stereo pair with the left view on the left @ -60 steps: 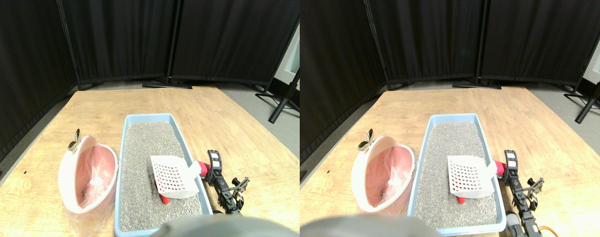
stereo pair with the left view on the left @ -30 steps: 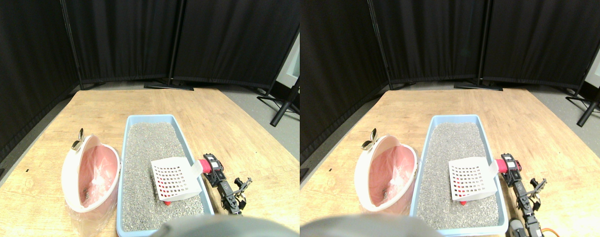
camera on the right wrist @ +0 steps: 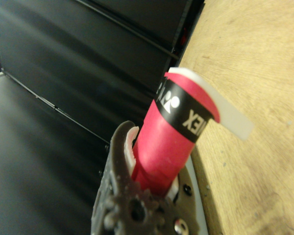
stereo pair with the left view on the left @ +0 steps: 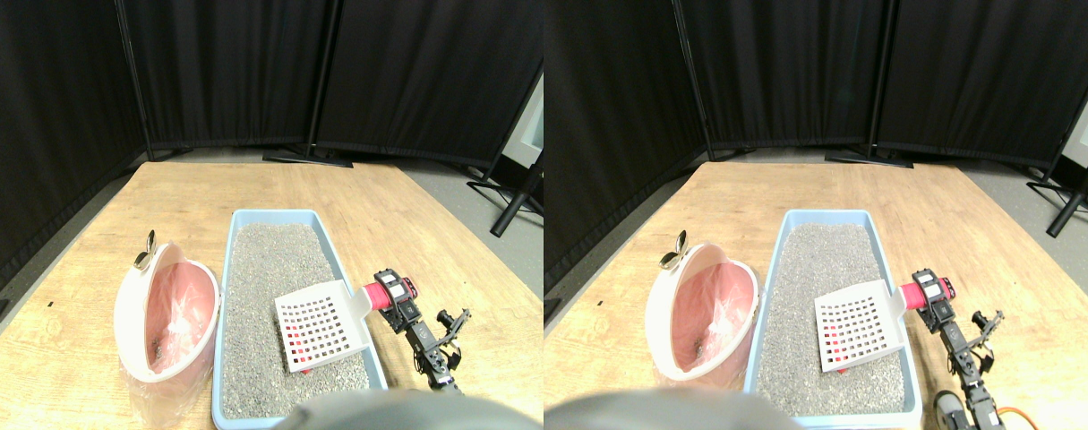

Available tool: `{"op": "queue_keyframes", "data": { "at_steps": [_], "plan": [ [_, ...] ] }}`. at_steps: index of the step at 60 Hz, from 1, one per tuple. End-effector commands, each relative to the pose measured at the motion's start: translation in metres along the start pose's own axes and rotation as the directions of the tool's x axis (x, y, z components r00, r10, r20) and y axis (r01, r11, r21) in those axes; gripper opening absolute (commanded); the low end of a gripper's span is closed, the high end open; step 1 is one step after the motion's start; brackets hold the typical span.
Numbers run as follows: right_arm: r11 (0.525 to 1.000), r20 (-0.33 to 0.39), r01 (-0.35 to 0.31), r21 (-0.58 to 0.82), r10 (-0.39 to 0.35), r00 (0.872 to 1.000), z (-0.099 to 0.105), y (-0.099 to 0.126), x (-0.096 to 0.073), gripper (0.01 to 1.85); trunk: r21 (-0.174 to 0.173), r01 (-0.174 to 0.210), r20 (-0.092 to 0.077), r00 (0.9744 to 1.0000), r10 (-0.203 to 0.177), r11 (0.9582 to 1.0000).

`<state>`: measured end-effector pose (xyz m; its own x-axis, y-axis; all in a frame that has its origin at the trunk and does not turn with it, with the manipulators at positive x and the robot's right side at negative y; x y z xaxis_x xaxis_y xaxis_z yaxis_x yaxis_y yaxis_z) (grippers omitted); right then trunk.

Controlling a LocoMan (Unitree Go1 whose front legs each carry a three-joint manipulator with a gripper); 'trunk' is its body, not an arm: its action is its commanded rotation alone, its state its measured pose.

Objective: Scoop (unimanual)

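Right gripper [stereo pair with the left view on the left: 395,295] clenched on the red-wrapped handle [stereo pair with the left view on the left: 380,296] of the white slotted scoop [stereo pair with the left view on the left: 321,324]; scoop blade low over the litter near the blue tray's [stereo pair with the left view on the left: 233,224] near-right rim; red object [stereo pair with the left view on the left: 304,364] shows through the slots; step appears to be digging under; next, lift level toward the pink-lined bin [stereo pair with the left view on the left: 166,313] beside the tray's left edge.

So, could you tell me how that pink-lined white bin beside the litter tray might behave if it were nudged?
The bin is leaning, so it would probably rock or tip. It holds little, so it is likely light and would slide. Its thin liner looks floppy.
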<state>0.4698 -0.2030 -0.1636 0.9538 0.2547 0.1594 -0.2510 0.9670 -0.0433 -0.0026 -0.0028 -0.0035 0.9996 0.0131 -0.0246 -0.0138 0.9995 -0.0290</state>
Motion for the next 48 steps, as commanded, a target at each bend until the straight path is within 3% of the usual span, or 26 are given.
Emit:
{"op": "queue_keyframes", "data": {
  "at_steps": [1,36,42,48],
  "plan": [
    [0.998,0.079,0.001,-0.055,0.004,0.997,0.018,-0.001,0.004,0.05,-0.019,-0.013,-0.02,0.9997,0.012,0.9997],
    [0.956,0.029,-0.088,-0.278,0.1,0.995,0.058,-0.007,0.011,0.05,-0.057,-0.032,-0.025,0.9992,0.031,0.9978],
    [0.937,0.039,-0.132,-0.323,0.152,0.988,0.064,-0.011,0.012,0.05,-0.061,-0.035,-0.023,0.9992,0.034,0.9975],
    [0.93,0.028,-0.136,-0.343,0.155,0.987,0.07,-0.012,0.014,0.05,-0.064,-0.037,-0.02,0.9992,0.036,0.9972]
  ]
}}
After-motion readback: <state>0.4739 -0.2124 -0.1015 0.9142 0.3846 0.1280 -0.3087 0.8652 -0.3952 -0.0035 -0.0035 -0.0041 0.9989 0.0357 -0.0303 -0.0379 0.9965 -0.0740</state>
